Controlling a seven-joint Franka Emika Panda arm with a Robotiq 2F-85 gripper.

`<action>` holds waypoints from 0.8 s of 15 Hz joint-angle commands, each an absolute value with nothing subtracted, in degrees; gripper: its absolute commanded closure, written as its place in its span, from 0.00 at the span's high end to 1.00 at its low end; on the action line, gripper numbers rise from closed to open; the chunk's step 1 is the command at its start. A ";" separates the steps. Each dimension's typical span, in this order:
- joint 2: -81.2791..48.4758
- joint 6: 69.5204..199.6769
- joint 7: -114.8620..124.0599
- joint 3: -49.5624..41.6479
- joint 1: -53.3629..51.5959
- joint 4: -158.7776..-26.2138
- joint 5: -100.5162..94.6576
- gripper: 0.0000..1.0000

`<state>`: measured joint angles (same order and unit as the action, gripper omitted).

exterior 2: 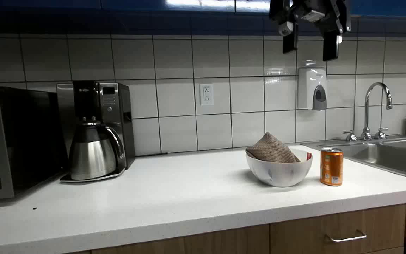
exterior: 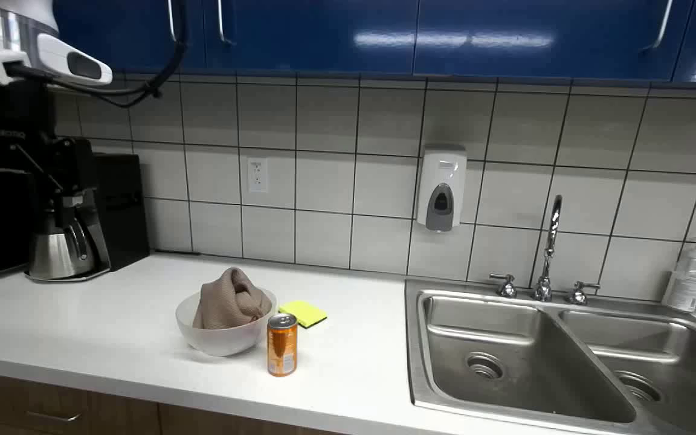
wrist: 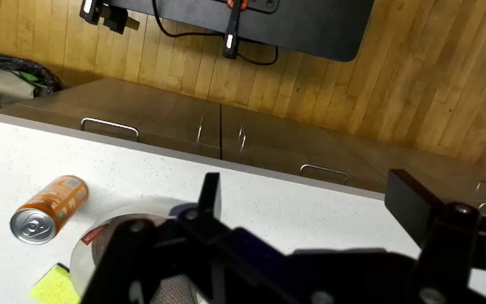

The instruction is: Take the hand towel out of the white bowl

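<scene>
Tabletop [exterior 2: 189, 190], white and finely speckled, is carrying the following. White bowl [exterior: 221, 343] is standing upright between the coffee maker [exterior 2: 113, 113] and the steel double sink [exterior: 417, 356], which is sitting recessed in the tabletop. Orange can [exterior: 282, 353] is standing upright just beside the bowl, a gap showing in the wrist view. Yellow sponge [exterior: 304, 312] is lying flat beside the bowl; contact cannot be told. Microwave [exterior 2: 30, 141] is standing just beside the coffee maker, on the side away from the sink. Small dark speck [exterior 2: 34, 208] is lying near the microwave.

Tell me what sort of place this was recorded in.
Probably a kitchen or break room: it has a double sink, a coffee maker and a microwave.
</scene>
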<state>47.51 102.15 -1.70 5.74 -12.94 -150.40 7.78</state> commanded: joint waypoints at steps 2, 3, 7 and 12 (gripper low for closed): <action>47.44 101.99 -2.11 6.29 -12.23 -150.27 8.18 1.00; 47.44 101.99 -2.11 6.29 -12.23 -150.27 8.18 1.00; 47.44 101.99 -2.11 6.29 -12.23 -150.27 8.18 1.00; 44.53 102.63 -7.68 4.12 -12.80 -149.61 7.56 1.00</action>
<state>46.80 102.21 -3.14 5.60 -12.94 -150.40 7.78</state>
